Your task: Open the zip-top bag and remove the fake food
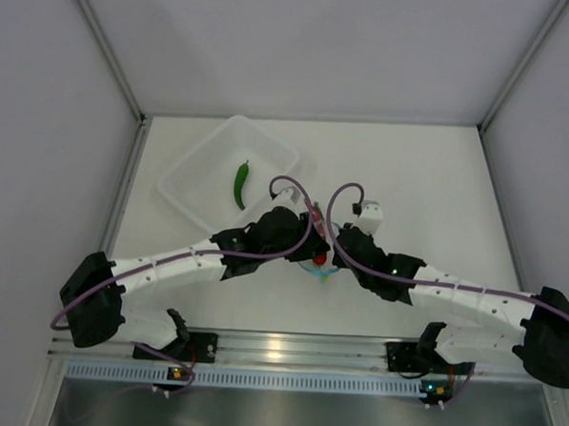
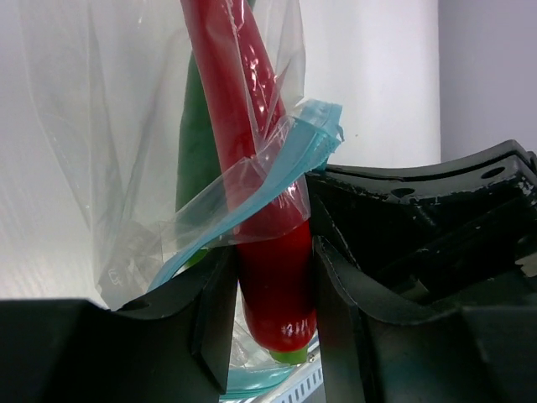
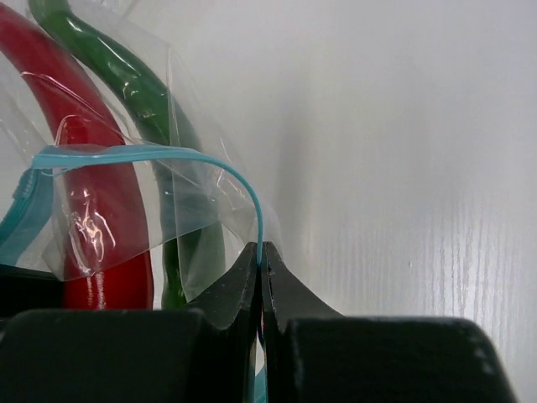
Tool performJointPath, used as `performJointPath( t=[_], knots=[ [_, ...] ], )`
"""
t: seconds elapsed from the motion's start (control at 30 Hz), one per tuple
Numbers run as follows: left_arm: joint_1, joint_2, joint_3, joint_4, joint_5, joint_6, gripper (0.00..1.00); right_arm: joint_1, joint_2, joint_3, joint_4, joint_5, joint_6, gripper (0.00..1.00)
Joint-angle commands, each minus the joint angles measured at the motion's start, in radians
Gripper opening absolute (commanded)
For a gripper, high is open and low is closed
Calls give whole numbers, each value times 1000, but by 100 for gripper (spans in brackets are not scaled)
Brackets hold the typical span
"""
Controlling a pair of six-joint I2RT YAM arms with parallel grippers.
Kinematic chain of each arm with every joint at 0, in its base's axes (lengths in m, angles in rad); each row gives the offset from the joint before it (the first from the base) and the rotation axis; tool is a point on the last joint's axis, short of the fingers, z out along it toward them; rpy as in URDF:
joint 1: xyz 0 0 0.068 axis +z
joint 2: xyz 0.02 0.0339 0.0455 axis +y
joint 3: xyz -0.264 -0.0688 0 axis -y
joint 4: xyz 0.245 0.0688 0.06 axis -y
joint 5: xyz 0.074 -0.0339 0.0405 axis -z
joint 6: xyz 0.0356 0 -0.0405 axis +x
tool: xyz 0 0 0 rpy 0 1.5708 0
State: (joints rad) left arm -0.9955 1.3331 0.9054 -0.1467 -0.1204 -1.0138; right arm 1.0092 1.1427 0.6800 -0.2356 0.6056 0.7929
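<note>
Jaws of the left gripper clamp the red chili at the mouth of the zip-top bag, over the tabletop's middle; the right gripper pinches the blue zip strip. One green chili lies inside the bag, a second green chili in the tub toward the far left corner.

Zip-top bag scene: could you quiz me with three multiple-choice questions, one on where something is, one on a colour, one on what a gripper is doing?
1. Where is the green chili that lies away from the arms? A in the clear tub; B on the bare table; C under an arm.
2. What colour is the zip-top bag's zip strip? A red; B light blue; C yellow.
3. How is the right gripper? A wide open; B shut on a chili; C shut on the zip strip.
Answers: A, it rests inside the tub; B, it shows light blue; C, it pinches the strip.
</note>
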Motion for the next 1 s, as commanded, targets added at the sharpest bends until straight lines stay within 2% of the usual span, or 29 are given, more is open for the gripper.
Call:
performJointPath(
  t=[0.0, 0.27, 0.37, 0.5, 0.7, 0.93, 0.97],
  knots=[
    [-2, -51, -54, 123, 78, -9, 0, -17, -34, 56, 4, 28, -50, 0],
    [3, -146, -171, 232, -238, -106, 0, 51, 14, 58, 64, -128, -11, 0],
    [3, -184, -227, 369, -275, -134, 0, 92, 48, 66, 68, -133, 8, 0],
    [1, -189, -237, 403, -344, -117, 0, 135, 72, 73, 76, -147, 22, 0],
    [3, -153, -206, 403, -237, -154, 0, 141, 84, 89, 30, -53, 14, 0],
    [12, -152, -241, 398, 0, -195, 0, 52, 55, 90, -4, -15, -41, 0],
    [15, -149, -247, 398, 72, -197, 0, 39, 51, 90, -5, -20, -46, 0]
  ],
)
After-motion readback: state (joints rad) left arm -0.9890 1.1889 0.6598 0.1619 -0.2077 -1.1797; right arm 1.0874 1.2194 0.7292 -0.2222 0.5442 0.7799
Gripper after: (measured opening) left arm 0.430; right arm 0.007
